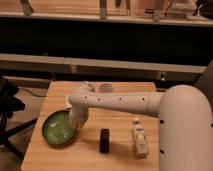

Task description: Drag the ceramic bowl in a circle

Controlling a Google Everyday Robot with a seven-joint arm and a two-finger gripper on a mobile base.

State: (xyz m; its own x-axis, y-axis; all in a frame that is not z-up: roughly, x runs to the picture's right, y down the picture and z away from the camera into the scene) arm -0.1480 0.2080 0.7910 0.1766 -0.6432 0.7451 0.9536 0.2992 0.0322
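The ceramic bowl (pixel 57 128) is wide, shallow and glossy green, and sits at the front left of the wooden table (pixel 120 150). My white arm reaches from the right across the table. My gripper (pixel 77 125) comes down at the bowl's right rim, touching or just inside it. The arm's wrist hides the fingertips.
A black block (pixel 104 140) stands just right of the bowl. A small white bottle (pixel 139 138) lies further right. A small greyish round thing (pixel 105 87) sits at the table's back. A dark chair (pixel 10 117) stands off the left edge. Shelving runs behind.
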